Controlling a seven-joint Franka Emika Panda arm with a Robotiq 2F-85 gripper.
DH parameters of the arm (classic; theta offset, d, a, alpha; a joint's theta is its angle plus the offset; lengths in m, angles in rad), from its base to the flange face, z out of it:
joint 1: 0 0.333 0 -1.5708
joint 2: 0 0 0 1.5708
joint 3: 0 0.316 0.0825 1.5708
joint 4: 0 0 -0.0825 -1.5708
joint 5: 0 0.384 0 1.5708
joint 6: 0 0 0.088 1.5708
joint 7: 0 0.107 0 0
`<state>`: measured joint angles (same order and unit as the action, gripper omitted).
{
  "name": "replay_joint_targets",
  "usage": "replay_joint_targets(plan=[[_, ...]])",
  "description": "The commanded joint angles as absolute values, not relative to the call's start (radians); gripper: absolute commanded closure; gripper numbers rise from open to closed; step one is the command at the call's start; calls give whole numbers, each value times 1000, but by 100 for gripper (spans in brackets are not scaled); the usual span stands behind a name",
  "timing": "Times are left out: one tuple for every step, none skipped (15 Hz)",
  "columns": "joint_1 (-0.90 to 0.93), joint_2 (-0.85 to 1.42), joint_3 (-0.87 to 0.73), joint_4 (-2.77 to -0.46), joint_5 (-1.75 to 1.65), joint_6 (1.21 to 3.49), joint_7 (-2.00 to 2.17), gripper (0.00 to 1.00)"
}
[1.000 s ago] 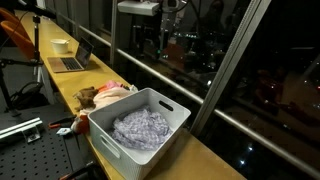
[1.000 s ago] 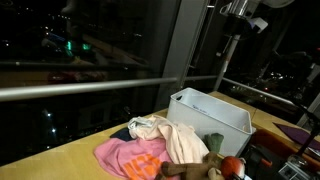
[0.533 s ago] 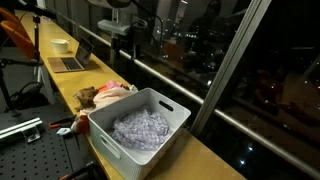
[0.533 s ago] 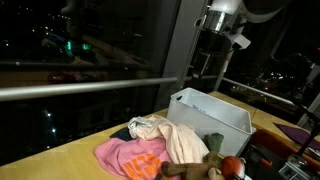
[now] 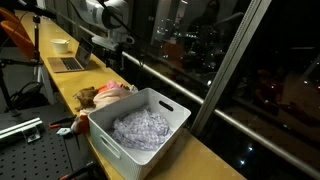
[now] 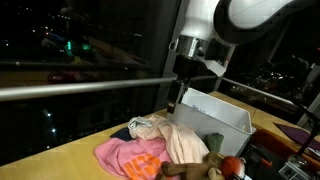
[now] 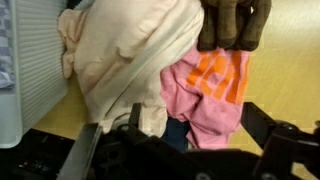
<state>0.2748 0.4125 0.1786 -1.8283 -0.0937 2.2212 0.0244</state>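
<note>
Gripper (image 7: 200, 118): jaws wide apart, nothing between them. In the wrist view it looks straight down on a pile of cloths. In an exterior view the gripper (image 6: 178, 98) hangs above the pile, just off the near end of the bin (image 6: 215, 118), touching neither.

Cream cloth (image 7: 130, 50): crumpled, on top of the pile, its edge against the white ribbed wall of the bin (image 7: 18, 70). Directly under the left finger.

Pink cloth (image 7: 215, 90): beneath and beside the cream one, spread on the yellow table (image 7: 285, 60). Orange print on it, blocky, possibly letters; too blurred to read.

Brown item (image 7: 235, 22): soft, dark, lying over the pink cloth's far edge. It is a stuffed toy animal.

A dark blue scrap shows under the pink cloth, near the gripper body.

In an exterior view the bin (image 5: 160, 100) holds a bunched lavender cloth (image 5: 140, 128). Further along the table: an open laptop (image 5: 70, 62) and a white bowl (image 5: 61, 45), well apart from the pile. No legible marking on either.
</note>
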Motion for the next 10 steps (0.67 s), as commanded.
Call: replay_joint_targets(plan=[[308,539,173,-1731,-113,2210,64,0],[316,562,166,-1725,-121,2201,72,0],[323,582,161,-1719,-127,2188,76,0],[330,602,155,-1713,-138,2174,83,0],[340,621,146,-1708,-156,2153,95,0],[350,637,138,-1704,-173,2132,103,0],[356,652,134,-1697,-184,2107,108,0],[360,666,130,-1689,-195,2089,112,0],[363,676,129,-1682,-202,2069,112,0],[365,684,128,-1677,-207,2055,111,0]])
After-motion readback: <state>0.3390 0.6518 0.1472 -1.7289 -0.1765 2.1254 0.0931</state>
